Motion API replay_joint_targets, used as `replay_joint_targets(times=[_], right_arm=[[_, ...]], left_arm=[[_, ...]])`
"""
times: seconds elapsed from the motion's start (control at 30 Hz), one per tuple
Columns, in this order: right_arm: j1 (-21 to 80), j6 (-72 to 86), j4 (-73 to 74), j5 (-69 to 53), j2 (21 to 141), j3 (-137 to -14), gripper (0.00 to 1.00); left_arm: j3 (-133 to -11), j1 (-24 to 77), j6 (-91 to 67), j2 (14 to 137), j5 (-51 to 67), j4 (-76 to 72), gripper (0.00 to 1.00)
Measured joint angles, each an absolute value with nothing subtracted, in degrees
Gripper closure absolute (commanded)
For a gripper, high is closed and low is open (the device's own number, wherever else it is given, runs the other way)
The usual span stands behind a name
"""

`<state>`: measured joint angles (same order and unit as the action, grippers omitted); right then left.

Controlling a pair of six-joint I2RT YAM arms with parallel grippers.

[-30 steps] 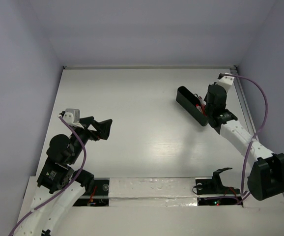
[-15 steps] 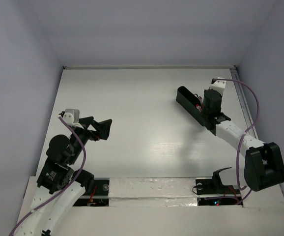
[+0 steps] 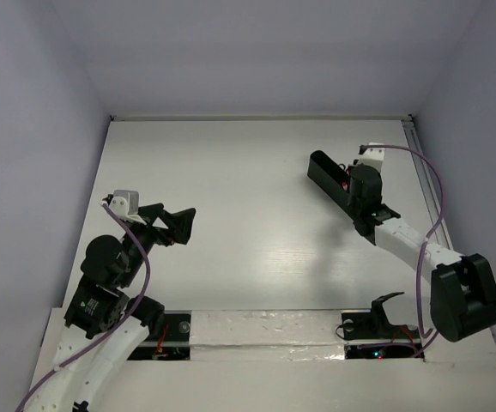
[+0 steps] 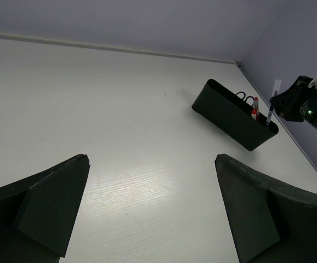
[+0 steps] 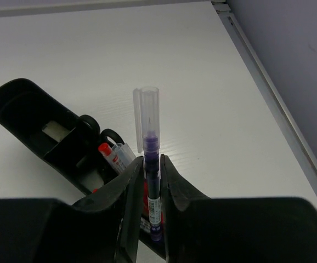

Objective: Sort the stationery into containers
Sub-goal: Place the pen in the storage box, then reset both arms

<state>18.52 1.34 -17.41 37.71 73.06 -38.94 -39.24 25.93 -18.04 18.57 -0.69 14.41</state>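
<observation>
- The dark blue-purple pen (image 5: 151, 186) is held upright, clear cap (image 5: 146, 107) uppermost, and is pinched along its barrel between the two fingers of the right gripper (image 5: 151, 163).
- The lower end of the pen is placed at the near end of the black tray (image 5: 16, 101). Whether it rests on the tray floor cannot be told, since it is hidden between the fingers.
- In the left wrist view the same pen (image 4: 269, 113) is seen standing at the end of the tray (image 4: 227, 112) nearest the right gripper (image 4: 291, 104).
- A red pen (image 5: 112, 154) is seen leaning in the tray just beside the held pen, with its red cap up; it also shows in the left wrist view (image 4: 255, 108).
- The black loops of the scissors (image 5: 94, 129) are seen in the tray behind the red pen.
- A pale eraser-like block (image 5: 53, 129) is seen inside the tray, toward its far end.
- The tray (image 3: 328, 178) is set diagonally on the far right part of the white table (image 3: 231, 172), with the right gripper (image 3: 360, 183) over its near end.
- The left gripper (image 3: 178, 227) is held above the left side of the table, well apart from the tray. Its fingers (image 4: 54, 197) are spread wide, and nothing is held between them.
</observation>
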Motion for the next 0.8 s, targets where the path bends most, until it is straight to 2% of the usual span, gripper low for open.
replay_joint_targets(times=[0.07,0.1,0.23,0.47,0.57,0.63,0.7,0.8], right_arm=[[18.85,1.54,-17.15,37.74,72.38,-38.74,0.69],[18.92,1.74,-17.06,37.74,71.94,-38.59,0.62],[19.22,2.61,-15.97,37.80,69.95,-38.41,0.53],[19.62,5.63,-11.53,36.97,64.31,-38.41,0.52],[19.86,8.27,-7.11,34.17,60.20,-38.61,0.55],[19.88,10.28,-3.11,31.20,57.08,-39.62,0.62],[19.97,12.05,1.04,27.97,53.12,-41.04,0.77],[19.97,14.50,6.96,23.64,46.85,-44.84,0.80]], left_arm=[[-39.24,25.93,-18.02,18.55,-0.69,14.41,0.01],[-39.24,25.93,-18.02,18.55,-0.69,14.41,0.01],[-39.24,25.93,-18.04,18.55,-0.69,14.41,0.01],[-39.24,25.93,-18.02,18.57,-0.71,14.41,0.01],[-39.24,25.93,-18.02,18.57,-0.73,14.41,0.01],[-39.24,25.93,-18.02,18.57,-0.78,14.41,0.01],[-39.24,25.93,-18.02,18.61,-0.95,14.41,0.01],[-39.24,25.93,-18.02,18.68,-1.15,14.41,0.01]])
